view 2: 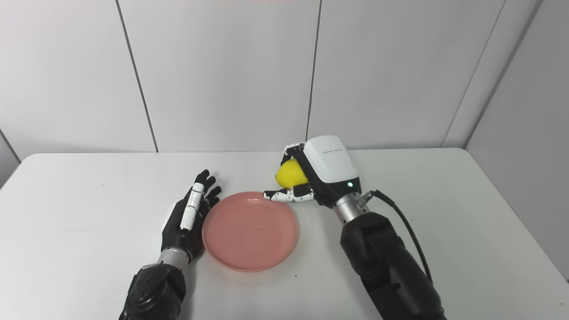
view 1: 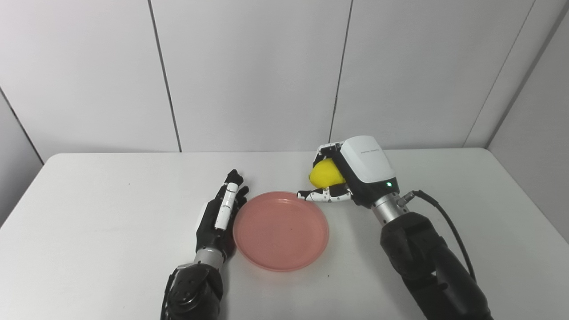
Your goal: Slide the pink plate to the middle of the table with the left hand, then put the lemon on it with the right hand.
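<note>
The pink plate [view 1: 281,230] lies flat near the middle of the white table [view 1: 89,231]. The left hand [view 1: 221,214] rests just beside its left rim, fingers [view 1: 226,202] stretched out and released, holding nothing; I cannot tell if they touch the rim. The right hand [view 1: 351,171] is grasping the lemon [view 1: 326,173], with its fingers curled around it. The lemon is held above the table, just behind the plate's far right edge.
</note>
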